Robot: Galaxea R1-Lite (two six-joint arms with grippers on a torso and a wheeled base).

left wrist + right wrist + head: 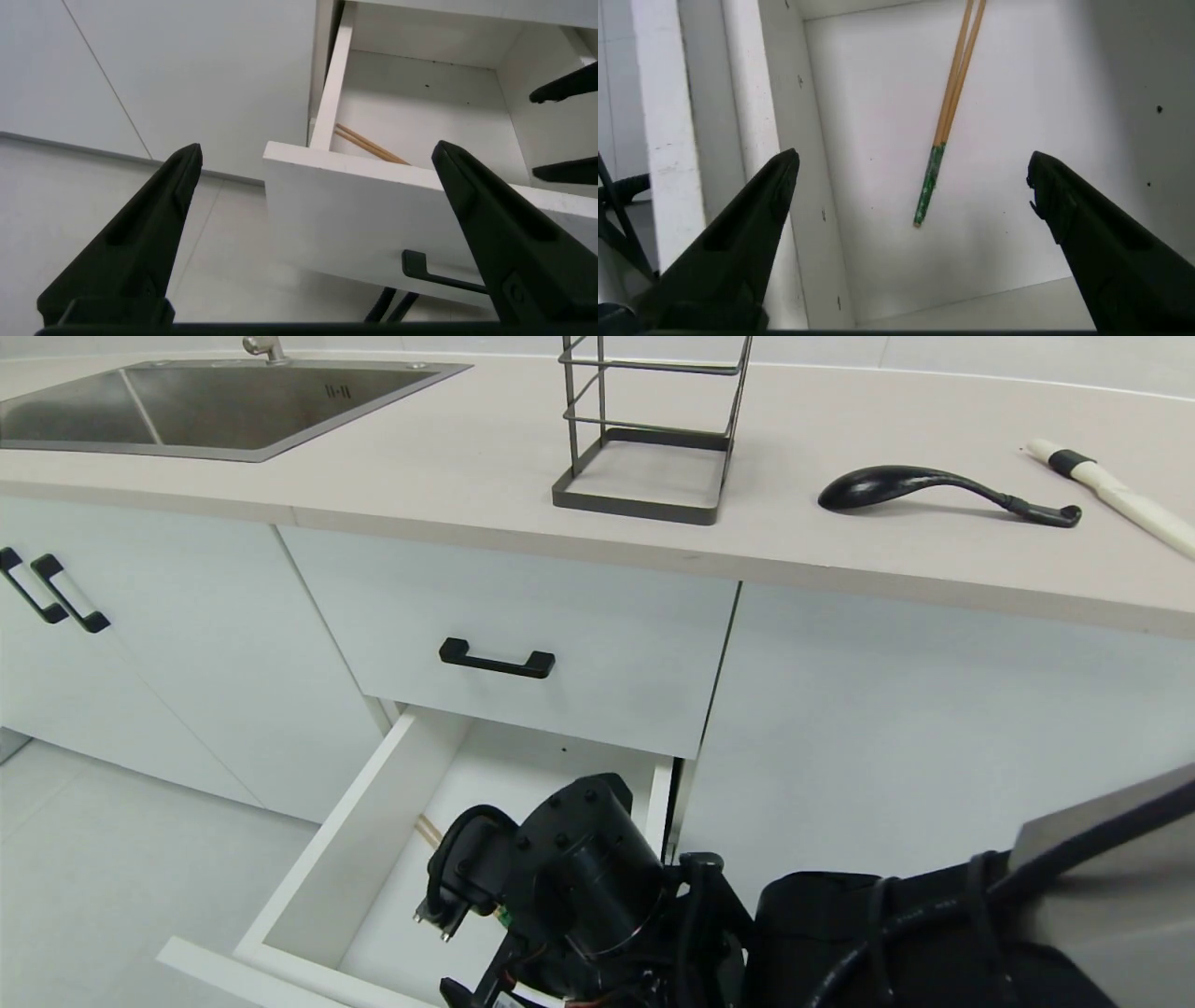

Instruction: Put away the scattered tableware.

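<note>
Inside the open drawer [336, 859], chopsticks [948, 112] lie flat and parallel — long axis slanted, tan ends by left wall, green tips toward near side. Both wide open, empty — right gripper [910, 177] above them, left gripper [318, 159] before the drawer front.

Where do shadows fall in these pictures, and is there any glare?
Head view: soft shadows lie under the black spoon and inside the wire rack; the steel sink shows a dull sheen, no hard glare. Right wrist view: the chopsticks cast hardly any shadow on the drawer floor. Left wrist view: the left gripper reads as a dark silhouette.
</note>
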